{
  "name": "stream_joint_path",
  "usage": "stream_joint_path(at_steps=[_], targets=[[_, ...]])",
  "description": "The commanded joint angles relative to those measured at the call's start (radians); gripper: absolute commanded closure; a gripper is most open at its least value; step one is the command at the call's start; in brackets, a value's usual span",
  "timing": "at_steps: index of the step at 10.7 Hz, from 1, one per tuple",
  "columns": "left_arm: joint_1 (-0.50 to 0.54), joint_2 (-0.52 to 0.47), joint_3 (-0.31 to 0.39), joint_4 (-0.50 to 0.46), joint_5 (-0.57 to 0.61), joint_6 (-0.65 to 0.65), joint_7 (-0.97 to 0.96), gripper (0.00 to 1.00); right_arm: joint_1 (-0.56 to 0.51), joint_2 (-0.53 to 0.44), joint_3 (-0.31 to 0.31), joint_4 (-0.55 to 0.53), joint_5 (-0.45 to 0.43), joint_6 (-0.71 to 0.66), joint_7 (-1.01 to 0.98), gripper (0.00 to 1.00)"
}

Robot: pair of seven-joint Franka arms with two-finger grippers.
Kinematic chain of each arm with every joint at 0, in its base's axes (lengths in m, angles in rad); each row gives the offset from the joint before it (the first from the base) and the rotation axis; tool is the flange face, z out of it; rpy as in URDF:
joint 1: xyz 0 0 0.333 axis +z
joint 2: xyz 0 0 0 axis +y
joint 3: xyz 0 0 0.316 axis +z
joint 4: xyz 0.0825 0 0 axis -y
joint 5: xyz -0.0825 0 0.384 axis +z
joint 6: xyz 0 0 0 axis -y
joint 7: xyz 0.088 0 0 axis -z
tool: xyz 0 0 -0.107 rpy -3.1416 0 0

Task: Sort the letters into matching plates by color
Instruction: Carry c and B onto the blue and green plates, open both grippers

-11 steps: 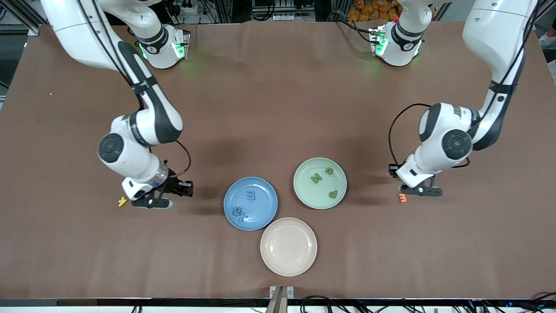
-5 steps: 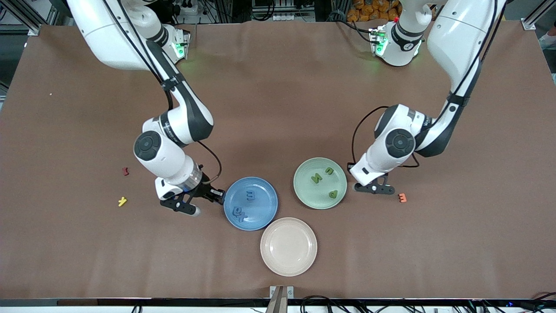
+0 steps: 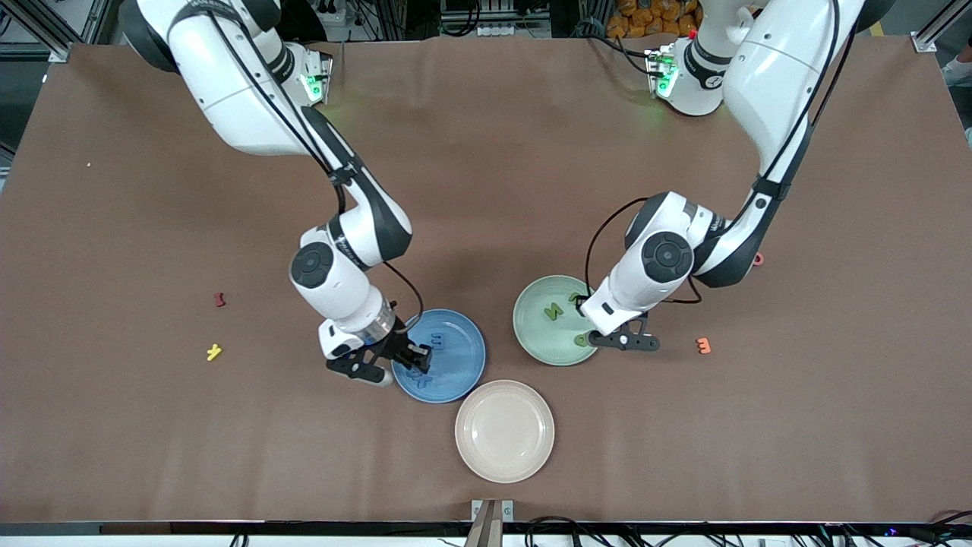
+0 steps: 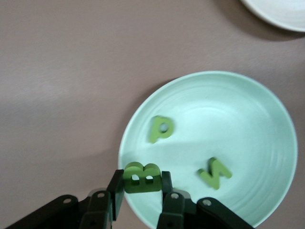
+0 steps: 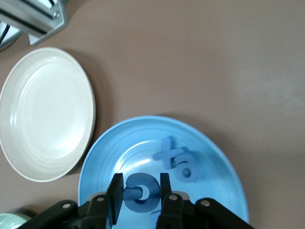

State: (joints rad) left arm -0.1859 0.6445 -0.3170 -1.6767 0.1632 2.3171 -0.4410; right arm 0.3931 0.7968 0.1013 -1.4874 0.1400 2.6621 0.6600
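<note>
My left gripper (image 4: pixel 141 179) is shut on a green letter B (image 4: pixel 141 176), which hangs over the rim of the pale green plate (image 4: pixel 248 119). A green P (image 4: pixel 161 129) and a green N (image 4: pixel 215 172) lie in that plate (image 3: pixel 535 334). My right gripper (image 5: pixel 139 190) is shut on a round blue letter (image 5: pixel 141 192) over the blue plate (image 5: pixel 224 186). Three more blue letters (image 5: pixel 177 160) lie in it, two of them together. In the front view the right gripper (image 3: pixel 410 357) is over the blue plate's (image 3: pixel 459 368) edge and the left gripper (image 3: pixel 600 339) over the green plate's edge.
An empty beige plate (image 3: pixel 504 431) lies nearer the front camera, between the two plates. A red letter (image 3: pixel 220 299) and a yellow letter (image 3: pixel 214 352) lie toward the right arm's end. An orange letter (image 3: pixel 704 346) lies toward the left arm's end.
Both arms swung in toward the middle of the table, each with a letter in its gripper. The right gripper came from beside the yellow letter, the left from beside the orange one.
</note>
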Motion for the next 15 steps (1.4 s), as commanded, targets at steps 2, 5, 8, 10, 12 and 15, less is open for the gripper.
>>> stream_joint_path(at_steps=[2,5,8,10,12,15], targets=[[-0.053,0.127,0.003,0.167,-0.014,0.004,-0.065,1.00,0.032,0.041,-0.009,0.056,0.001,0.001,0.008,0.00],[-0.075,0.161,0.001,0.216,-0.014,0.014,-0.079,1.00,0.001,0.018,-0.028,0.049,-0.003,-0.060,-0.131,0.00],[-0.110,0.201,0.003,0.221,-0.043,0.125,-0.105,1.00,-0.086,-0.031,-0.054,0.049,-0.003,-0.215,-0.332,0.00],[-0.115,0.210,0.003,0.232,-0.044,0.140,-0.111,1.00,-0.170,-0.056,-0.060,0.042,-0.005,-0.252,-0.483,0.00],[-0.115,0.210,0.003,0.235,-0.048,0.142,-0.111,0.72,-0.236,-0.065,-0.087,0.041,-0.003,-0.266,-0.592,0.00],[-0.112,0.202,0.003,0.238,-0.048,0.146,-0.133,0.00,-0.306,-0.099,-0.147,0.042,-0.005,-0.356,-0.739,0.00]])
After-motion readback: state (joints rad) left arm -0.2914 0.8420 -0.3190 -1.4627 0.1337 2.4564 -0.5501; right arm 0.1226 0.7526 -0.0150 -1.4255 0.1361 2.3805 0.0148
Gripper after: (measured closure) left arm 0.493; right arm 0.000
